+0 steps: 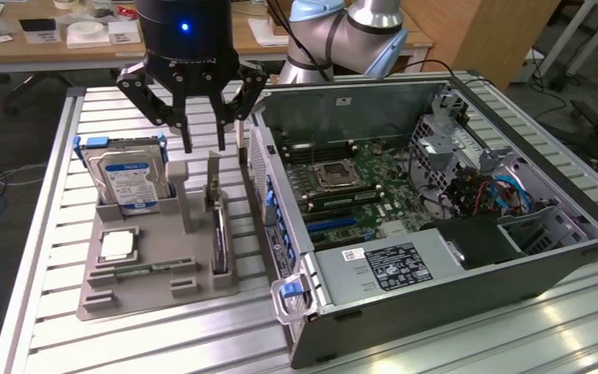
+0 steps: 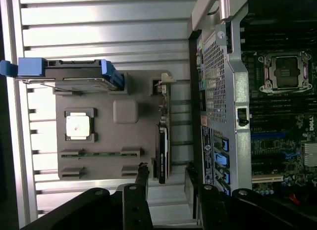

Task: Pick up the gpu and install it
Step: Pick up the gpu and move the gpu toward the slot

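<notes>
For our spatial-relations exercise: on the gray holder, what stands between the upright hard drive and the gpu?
A gray upright block of the holder stands between the hard drive and the gpu; the exterior view shows it.

Thin dark gpu point(image 1: 219, 230) upright on edge in the grey holder point(image 1: 202, 285), just beside the computer case point(image 1: 466, 305).

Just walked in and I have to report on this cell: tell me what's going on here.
A robot arm's gripper hangs open above a grey parts tray, right over the gpu. The gpu stands on edge in its slot, not yet lifted. A hard drive stands in the same tray. Beside the tray, on the exterior view's right, a computer case lies open with its motherboard exposed; the card is not installed.
</notes>
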Action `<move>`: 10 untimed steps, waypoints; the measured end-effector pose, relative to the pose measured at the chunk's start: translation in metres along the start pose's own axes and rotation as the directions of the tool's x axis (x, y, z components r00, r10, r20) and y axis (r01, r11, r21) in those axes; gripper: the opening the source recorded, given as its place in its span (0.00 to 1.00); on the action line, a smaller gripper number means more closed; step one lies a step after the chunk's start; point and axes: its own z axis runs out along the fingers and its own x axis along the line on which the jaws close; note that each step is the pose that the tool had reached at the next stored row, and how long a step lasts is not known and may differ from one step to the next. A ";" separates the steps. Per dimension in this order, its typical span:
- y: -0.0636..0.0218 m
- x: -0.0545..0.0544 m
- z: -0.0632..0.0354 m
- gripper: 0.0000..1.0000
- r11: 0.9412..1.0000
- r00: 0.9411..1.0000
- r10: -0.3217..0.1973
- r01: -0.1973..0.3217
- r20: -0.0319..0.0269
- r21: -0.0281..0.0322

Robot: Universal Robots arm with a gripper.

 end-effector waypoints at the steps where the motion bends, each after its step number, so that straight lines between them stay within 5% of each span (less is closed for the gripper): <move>1: 0.0000 0.000 0.0000 0.43 1.000 1.000 0.000 0.000 0.000 0.000; 10: -0.0001 0.000 0.0013 0.43 1.000 1.000 0.000 0.000 0.000 0.000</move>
